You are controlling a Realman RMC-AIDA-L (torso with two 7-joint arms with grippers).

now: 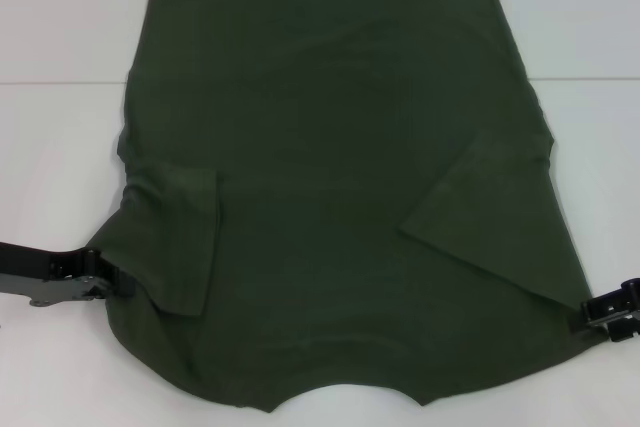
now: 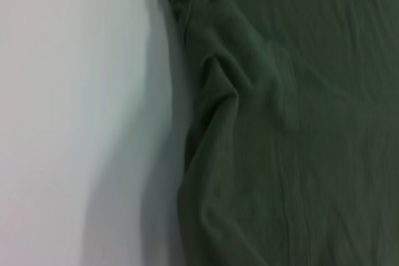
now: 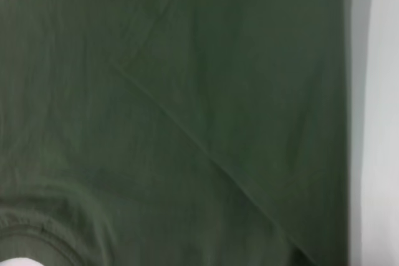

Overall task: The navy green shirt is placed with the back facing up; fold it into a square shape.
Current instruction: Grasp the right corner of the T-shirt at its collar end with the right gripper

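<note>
Dark olive-green short-sleeved shirt (image 1: 340,197) of soft matte fabric lies spread on the white table (image 1: 60,167), both sleeves folded inward.

The left gripper (image 1: 100,282) sits at the shirt's near left edge and the right gripper (image 1: 612,309) at its near right corner; whether either is clamped on the cloth cannot be told. The curved neckline faces the robot.

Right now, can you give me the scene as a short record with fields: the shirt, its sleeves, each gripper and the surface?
shirt: dark green shirt lying flat, neckline toward the robot
sleeves: both folded inward over the body
left gripper: left gripper at the shirt's near left edge
right gripper: right gripper at the shirt's near right corner
surface: white table
</note>
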